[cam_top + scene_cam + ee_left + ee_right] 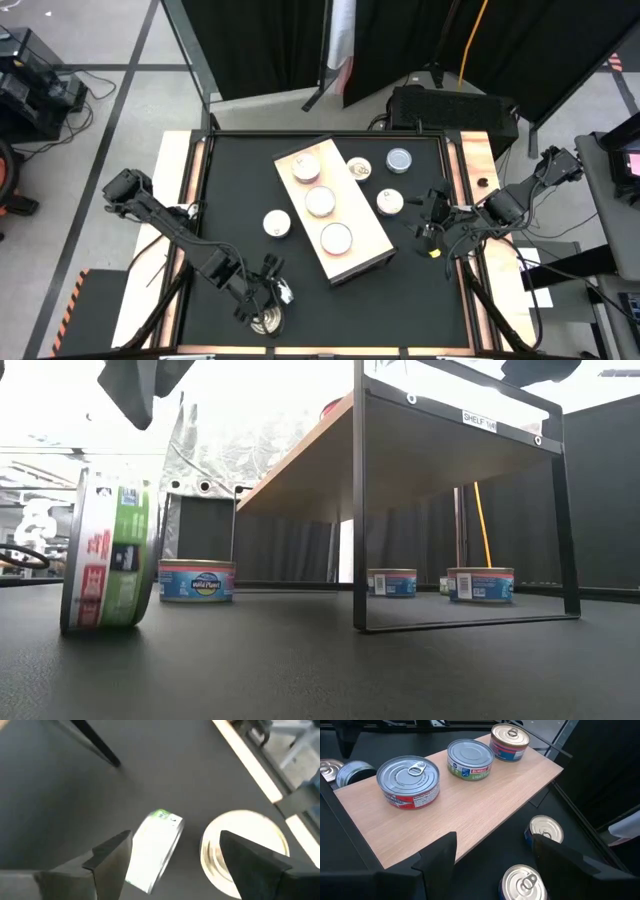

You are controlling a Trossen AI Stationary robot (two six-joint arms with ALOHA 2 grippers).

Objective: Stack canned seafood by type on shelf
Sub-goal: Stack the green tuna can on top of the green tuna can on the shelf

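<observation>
My left gripper (268, 298) hangs at the near edge of the table, fingers spread wide and empty. Below it a green-and-red labelled tin (110, 550) stands on its rim beside a flat tin (243, 847). The shelf (362, 228) carries three tins; others sit on the table around it. The right gripper (430, 228), open and empty, waits right of the shelf. My worry: the tin on edge could roll, though I can't judge its balance.
</observation>
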